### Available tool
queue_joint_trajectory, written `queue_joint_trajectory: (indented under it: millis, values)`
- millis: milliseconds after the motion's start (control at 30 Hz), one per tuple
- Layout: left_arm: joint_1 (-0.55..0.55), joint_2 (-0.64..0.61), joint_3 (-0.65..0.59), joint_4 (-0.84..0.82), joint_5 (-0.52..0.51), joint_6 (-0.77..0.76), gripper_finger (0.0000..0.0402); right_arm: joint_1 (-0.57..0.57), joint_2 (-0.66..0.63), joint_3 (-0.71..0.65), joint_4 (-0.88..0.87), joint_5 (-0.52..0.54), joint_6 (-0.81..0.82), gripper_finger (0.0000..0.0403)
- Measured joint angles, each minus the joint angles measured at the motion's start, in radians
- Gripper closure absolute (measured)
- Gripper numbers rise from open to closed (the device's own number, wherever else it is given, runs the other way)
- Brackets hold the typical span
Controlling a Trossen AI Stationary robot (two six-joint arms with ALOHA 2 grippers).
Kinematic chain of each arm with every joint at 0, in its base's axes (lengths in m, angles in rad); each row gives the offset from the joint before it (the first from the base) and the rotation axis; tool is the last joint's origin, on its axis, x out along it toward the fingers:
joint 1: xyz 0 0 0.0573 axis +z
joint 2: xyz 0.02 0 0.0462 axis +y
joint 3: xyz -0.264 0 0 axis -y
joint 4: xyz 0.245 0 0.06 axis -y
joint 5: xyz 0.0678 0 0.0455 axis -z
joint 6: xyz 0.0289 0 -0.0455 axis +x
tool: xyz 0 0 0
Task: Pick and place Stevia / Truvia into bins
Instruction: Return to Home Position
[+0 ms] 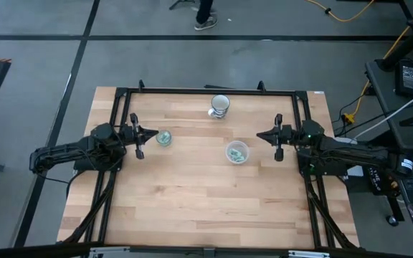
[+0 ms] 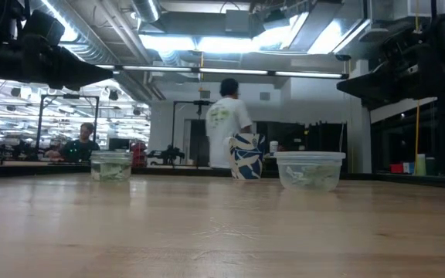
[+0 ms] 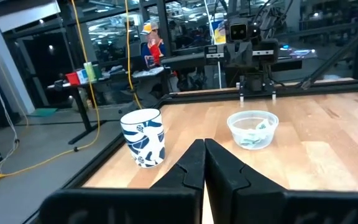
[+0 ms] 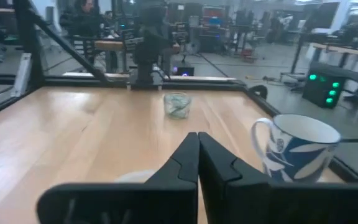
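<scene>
Two clear plastic cups stand upright on the wooden table. The smaller cup (image 1: 164, 137) is at the left and the wider cup (image 1: 236, 152) is right of centre. Both hold light green and white packets (image 3: 253, 132), also seen in the smaller cup (image 4: 178, 107). No loose packets show on the table. My left gripper (image 1: 155, 133) is shut and empty, just left of the smaller cup. My right gripper (image 1: 258, 134) is shut and empty, to the right of the wider cup and a little farther back. In the low view the cups show as the smaller cup (image 2: 111, 166) and the wider cup (image 2: 309, 170).
A white mug with a blue pattern (image 1: 220, 105) stands near the table's far edge, between the arms; it also shows in the left wrist view (image 3: 143, 137). A black frame (image 1: 206, 91) runs around the table's far and side edges. People are in the room beyond.
</scene>
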Motion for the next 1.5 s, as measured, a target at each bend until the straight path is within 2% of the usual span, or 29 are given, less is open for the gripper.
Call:
queue_joint_trajectory:
  millis: [733,933,1500]
  values:
    - [0.000,0.000,0.000,0.002,-0.007,-0.025,0.0398,0.002,0.000,0.000,-0.005,-0.016,0.020,0.0399]
    - [0.000,0.000,0.000,0.002,-0.007,-0.024,0.0395,0.002,0.000,0.000,-0.004,-0.016,0.154,0.0399]
    - [0.000,0.000,0.000,0.002,-0.007,-0.024,0.0394,0.017,0.000,0.000,-0.005,-0.010,0.150,0.0398]
